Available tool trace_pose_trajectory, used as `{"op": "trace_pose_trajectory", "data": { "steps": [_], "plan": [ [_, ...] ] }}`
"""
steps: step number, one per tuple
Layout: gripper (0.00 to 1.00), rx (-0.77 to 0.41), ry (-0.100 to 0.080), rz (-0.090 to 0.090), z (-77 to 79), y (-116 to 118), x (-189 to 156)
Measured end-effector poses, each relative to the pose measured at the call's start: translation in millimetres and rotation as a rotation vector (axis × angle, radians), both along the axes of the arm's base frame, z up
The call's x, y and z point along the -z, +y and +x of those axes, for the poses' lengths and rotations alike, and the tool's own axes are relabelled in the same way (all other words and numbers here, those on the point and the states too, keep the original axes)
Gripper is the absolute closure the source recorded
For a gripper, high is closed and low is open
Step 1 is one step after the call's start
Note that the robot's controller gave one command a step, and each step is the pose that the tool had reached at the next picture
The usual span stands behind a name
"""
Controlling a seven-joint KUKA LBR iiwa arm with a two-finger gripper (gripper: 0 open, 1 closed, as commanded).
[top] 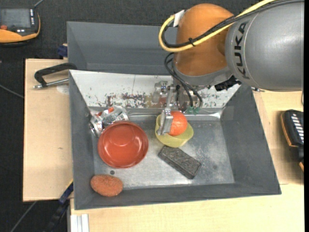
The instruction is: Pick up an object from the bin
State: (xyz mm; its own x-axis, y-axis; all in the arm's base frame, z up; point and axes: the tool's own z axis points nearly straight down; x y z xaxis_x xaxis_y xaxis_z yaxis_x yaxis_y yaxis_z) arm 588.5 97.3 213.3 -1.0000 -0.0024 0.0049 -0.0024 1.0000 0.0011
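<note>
We find the gripper (169, 124) down just right of the red bowl (123, 144), hard against a small orange-red ball (180, 123) that rests on a yellow rounded piece (179, 138). The ball lies on the gripper's far side from the bowl and, being round, has no long axis. We cannot tell how far the gripper is open or whether it grips. A dark block (179, 162) crowds the bowl's lower right, and the bin (241, 153) floor is flat metal.

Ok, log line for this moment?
claw: at orange-red round ball on yellow soft pad, mid grey metal bin | nearest: dark grey rectangular block, red round bowl
</note>
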Motion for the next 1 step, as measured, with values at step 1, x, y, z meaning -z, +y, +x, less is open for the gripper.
{"op": "trace_pose_trajectory", "data": {
  "steps": [1],
  "plan": [
    [1.00,0.002,-0.009,0.001,1.4,-0.8,-5.3]
  ]
}}
